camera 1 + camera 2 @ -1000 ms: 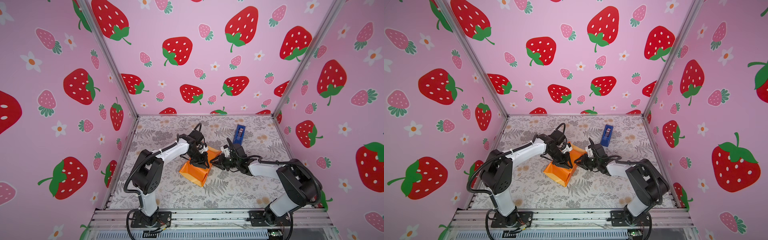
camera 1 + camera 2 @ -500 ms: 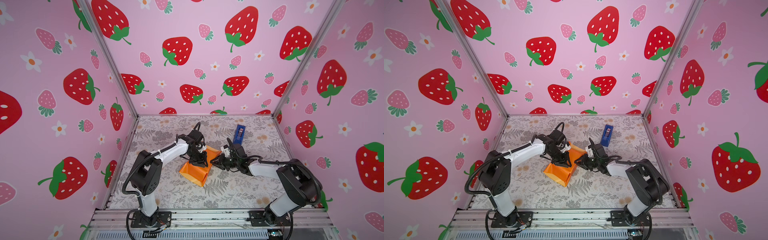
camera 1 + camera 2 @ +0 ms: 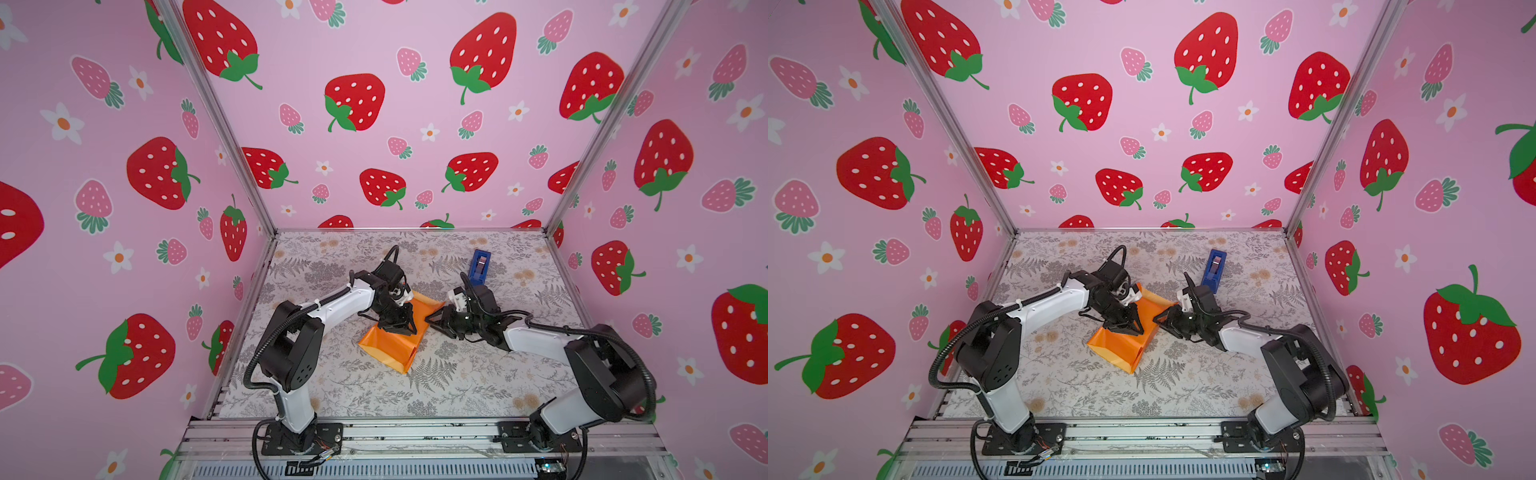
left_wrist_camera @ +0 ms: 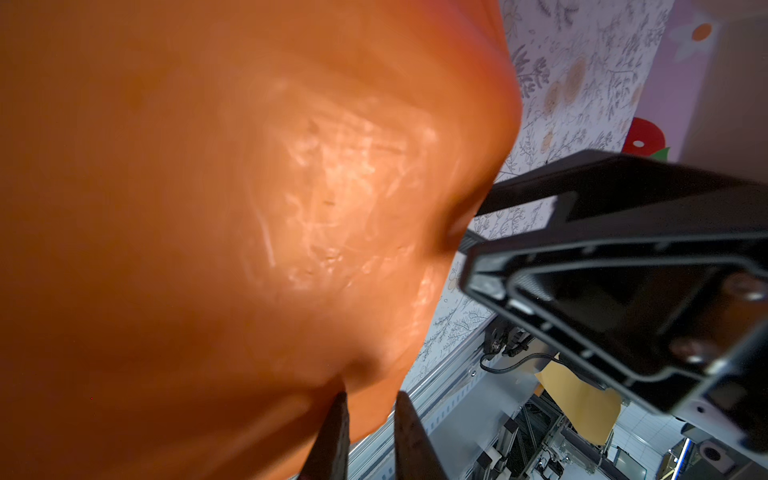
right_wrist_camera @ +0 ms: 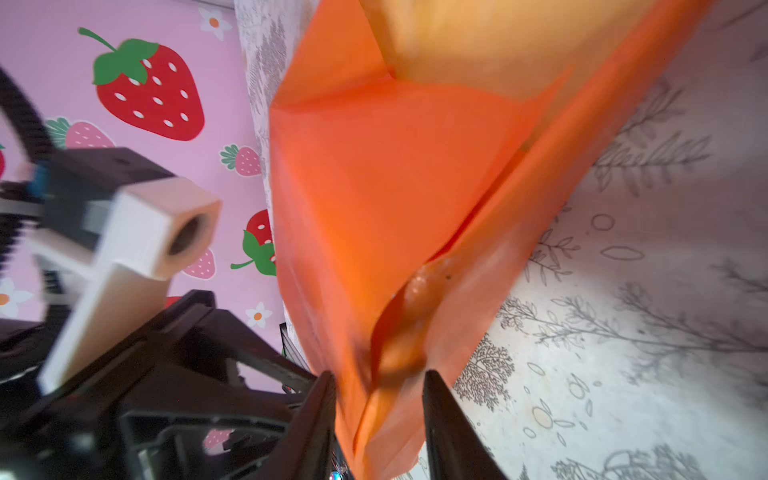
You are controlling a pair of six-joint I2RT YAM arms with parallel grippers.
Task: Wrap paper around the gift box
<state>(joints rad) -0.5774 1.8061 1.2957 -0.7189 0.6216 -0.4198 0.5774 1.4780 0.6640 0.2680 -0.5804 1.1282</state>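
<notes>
Since a second ago the right gripper (image 5: 377, 378) has spread its jaws. They now stand apart astride the folded edge of the paper (image 3: 390, 347) at the parcel's 3 o'clock side, not pinching it. Reaching in from 10 o'clock, the left gripper (image 4: 370, 397) bears on the parcel's top, its fingers narrowly apart; whether they nip a fold I cannot tell. No gift box shows; presumably it sits inside the orange wrap. Best now: keep the top pinned, leave that flap, and move the right gripper away to the tape dispenser for tape. The blue tape dispenser (image 3: 478, 266) waits at 1 o'clock.
</notes>
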